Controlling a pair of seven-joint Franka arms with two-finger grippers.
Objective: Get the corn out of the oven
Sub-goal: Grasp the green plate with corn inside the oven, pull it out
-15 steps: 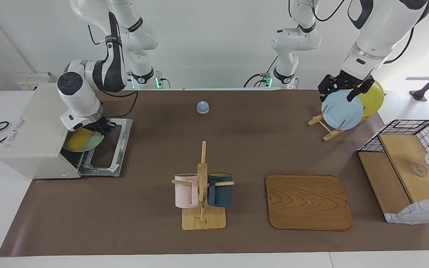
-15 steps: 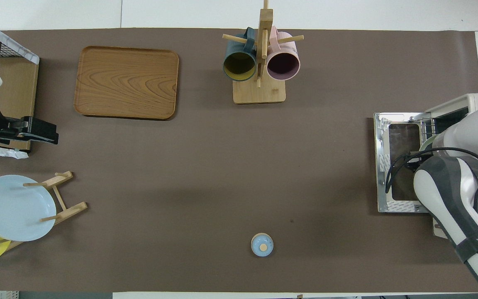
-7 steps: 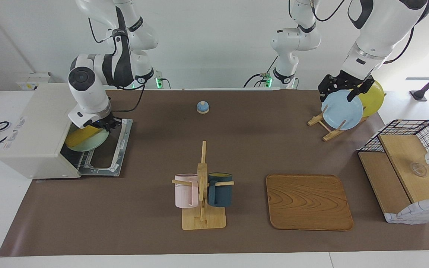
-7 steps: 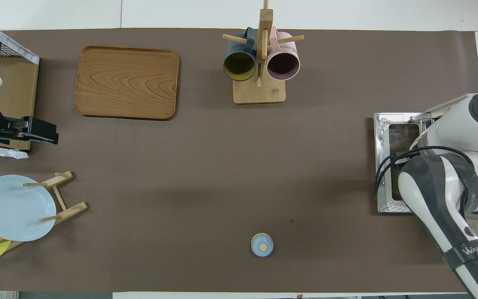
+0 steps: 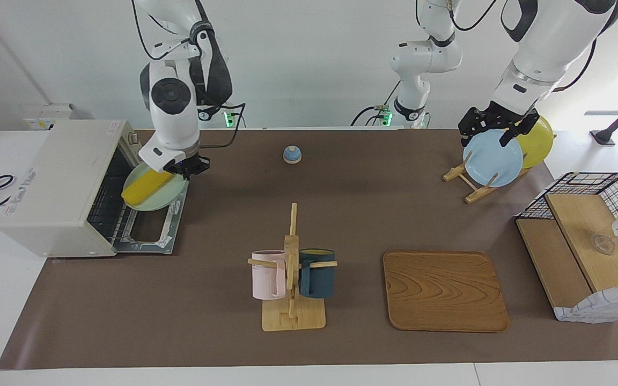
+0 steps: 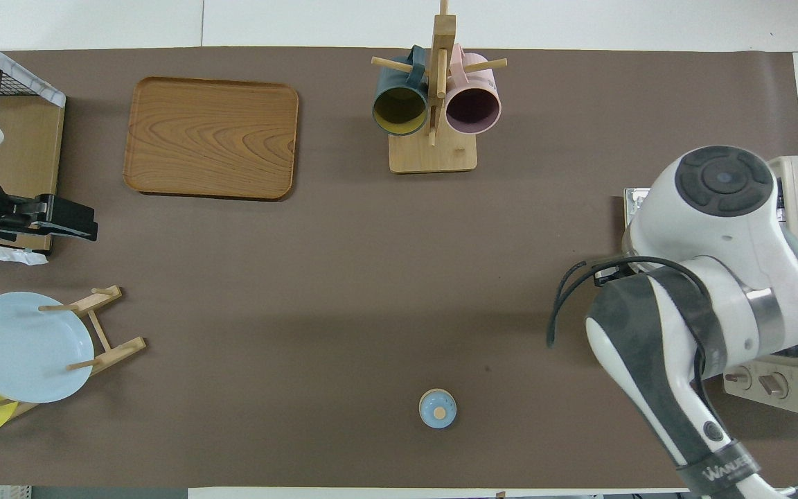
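Over the oven's (image 5: 57,182) lowered door in the facing view, the right gripper (image 5: 183,167) is clenched on the rim of a pale green plate (image 5: 165,199) that carries the corn (image 5: 147,187), both raised clear of the wire rack. Extraction looks nearly complete; the next move seems to call for carrying the plate level to a bare patch of the brown mat (image 5: 341,214) so the cob does not roll off. That arm bends down steeply from its base. The left gripper (image 5: 494,128) waits high above the mat, fingers spread.

From overhead, the right arm's wrist hides plate and corn; the left gripper (image 6: 70,222) waits beside the basket shelf (image 6: 25,138).
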